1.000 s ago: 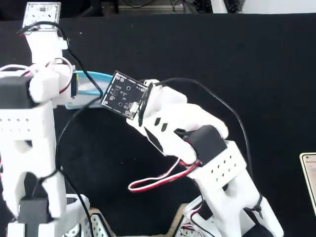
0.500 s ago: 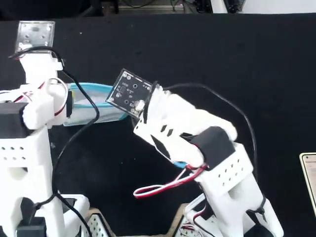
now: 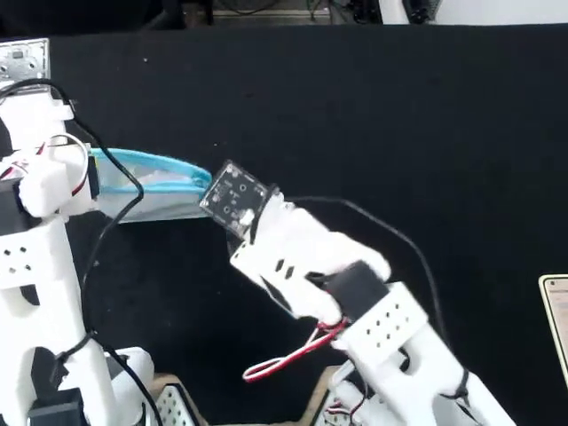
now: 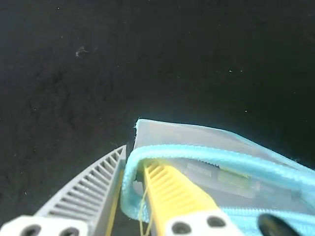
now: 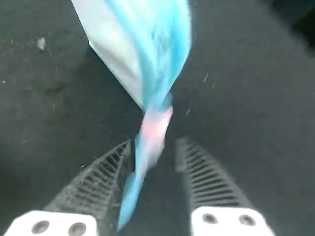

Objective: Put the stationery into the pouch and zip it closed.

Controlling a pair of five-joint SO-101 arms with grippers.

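The pouch (image 3: 151,182) is pale and see-through with a light blue zip edge, and it is held up over the black cloth at the left. In the left wrist view, my left gripper (image 4: 134,160) is shut on the corner of the pouch (image 4: 211,152), with one grey and one yellow finger on either side of the blue edge. Something pale yellow (image 4: 231,178) shows through the pouch wall. My right gripper (image 5: 155,157) is open at the pouch's other end, where a pink and blue zip pull (image 5: 153,130) hangs between its fingers, close to one of them.
A pale card-like object (image 3: 556,312) lies at the table's right edge. Black cloth (image 3: 417,133) covers the table, with free room at the back and right. The right arm's body (image 3: 355,302) fills the front centre.
The left arm has moved left and carried the pouch's end with it. The right arm has moved down and its gripper has opened, still at the pouch's right end.
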